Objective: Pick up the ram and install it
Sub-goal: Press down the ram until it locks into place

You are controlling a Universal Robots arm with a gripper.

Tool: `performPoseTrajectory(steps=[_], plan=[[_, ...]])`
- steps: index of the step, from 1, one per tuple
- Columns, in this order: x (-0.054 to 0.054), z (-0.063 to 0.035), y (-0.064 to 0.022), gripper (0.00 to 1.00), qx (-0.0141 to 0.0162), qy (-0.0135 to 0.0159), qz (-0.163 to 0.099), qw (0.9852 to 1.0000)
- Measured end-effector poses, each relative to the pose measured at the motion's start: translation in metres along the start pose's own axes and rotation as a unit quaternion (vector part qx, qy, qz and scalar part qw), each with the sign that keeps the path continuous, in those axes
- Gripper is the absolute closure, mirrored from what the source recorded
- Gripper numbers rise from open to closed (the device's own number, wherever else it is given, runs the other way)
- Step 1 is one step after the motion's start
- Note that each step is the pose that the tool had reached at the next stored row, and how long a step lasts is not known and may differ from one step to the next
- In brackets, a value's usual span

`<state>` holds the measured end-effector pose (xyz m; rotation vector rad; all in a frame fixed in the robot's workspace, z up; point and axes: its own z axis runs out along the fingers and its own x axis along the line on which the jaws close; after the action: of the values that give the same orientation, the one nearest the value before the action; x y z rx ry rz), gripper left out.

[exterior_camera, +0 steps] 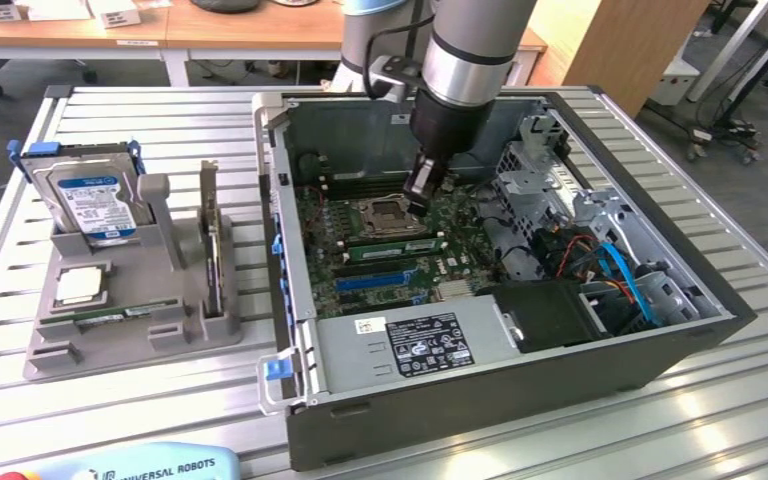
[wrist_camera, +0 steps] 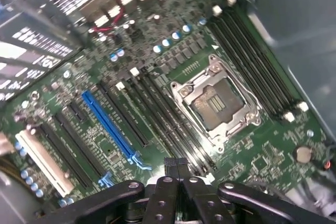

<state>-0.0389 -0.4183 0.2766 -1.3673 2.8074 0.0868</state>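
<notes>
Exterior view: arm reaches down into the open PC case (exterior_camera: 307, 390), with the gripper (exterior_camera: 419, 203) low over the motherboard (exterior_camera: 458, 268), right at the edge of the empty CPU socket (exterior_camera: 380, 213).

Claw is fully closed, fingertips pressed together, nothing between them. Wrist view confirms this: the gripper (wrist_camera: 176, 162) tips meet with no gap and hang just over the long black memory slots (wrist_camera: 157, 109) beside the socket (wrist_camera: 215, 103). I can't tell if the tips touch the board or hover.

The ram (exterior_camera: 387, 244) looks like the green stick with pale label patches standing in the slots next to the socket, on the side toward the power supply (exterior_camera: 404, 345). It's near the gripper but not in its grip. I can't tell if it's fully seated or if the latches are shut. From the wrist camera the slots are seen from above, but I can't pick the stick out there.

- A blue expansion slot (wrist_camera: 108, 125) sits further along the board from the memory slots.
- The grey parts fixture (exterior_camera: 131, 300) stands on the slatted table (exterior_camera: 704, 420), at the exterior view's left, close beside the case.
- It holds a hard drive (exterior_camera: 87, 203) with a blue label standing upright, and a small square silver CPU chip (exterior_camera: 80, 284) lying flat.
- A thin green strip (exterior_camera: 115, 316) lies in a fixture groove; I can't tell what it is.
</notes>
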Motion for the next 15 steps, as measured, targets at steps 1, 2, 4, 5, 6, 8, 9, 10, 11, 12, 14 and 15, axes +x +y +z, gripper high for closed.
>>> performPoseTrajectory(steps=[1,2,4,5,6,8,9,10,11,12,14,15], plan=[[0.0000,0.0001,0.0000,0.90,0.0003,-0.0004,0.009,1.0000],[0.0000,0.0001,0.0000,0.90,0.0007,-0.0007,0.017,0.9999],[0.0000,0.0002,0.0000,0.90,0.0014,-0.0015,0.034,0.9994],[0.0000,0.0002,0.0000,0.90,0.0017,-0.0018,0.042,0.9991],[0.0000,0.0002,0.0000,0.90,0.0020,-0.0021,0.051,0.9987],[0.0000,0.0003,0.0000,0.90,0.0028,-0.0029,0.068,0.9977],[0.0000,0.0004,0.0000,0.90,0.0031,-0.0033,0.076,0.9971],[0.0000,0.0004,0.0000,0.90,0.0034,-0.0036,0.085,0.9964],[0.0000,0.0005,0.0000,0.90,0.0037,-0.0040,0.093,0.9957],[0.0000,0.0005,0.0000,0.90,0.0041,-0.0043,0.101,0.9949],[0.0001,0.0005,0.0000,0.90,0.0047,-0.0050,0.118,0.9930],[0.0000,0.0006,0.0000,0.90,0.0051,-0.0053,0.126,0.9920]])
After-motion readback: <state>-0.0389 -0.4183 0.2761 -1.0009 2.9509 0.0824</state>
